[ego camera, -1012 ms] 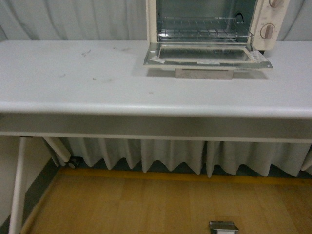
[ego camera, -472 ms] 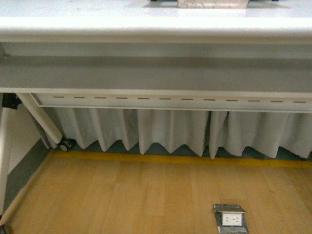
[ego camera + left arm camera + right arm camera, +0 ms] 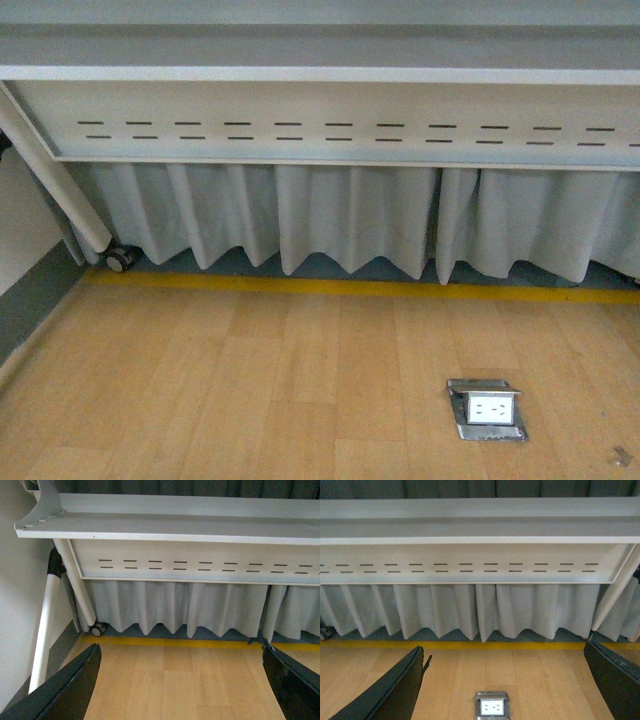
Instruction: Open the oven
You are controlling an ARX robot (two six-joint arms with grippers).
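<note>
Under the table, oven out of sight

My left gripper (image 3: 180,687) and right gripper (image 3: 505,690) hang with jaws spread wide and empty, above the pale wooden floor (image 3: 300,390). I see the white table's slotted underside panel (image 3: 330,130), grey pleated curtain (image 3: 350,225) and metal floor socket (image 3: 487,408).

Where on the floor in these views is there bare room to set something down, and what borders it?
The wood floor lies bare between the yellow line by the curtain and the near edge. The floor outlet breaks it toward one side; the table leg with its caster crowds the far corner. The tabletop is out of view.
</note>
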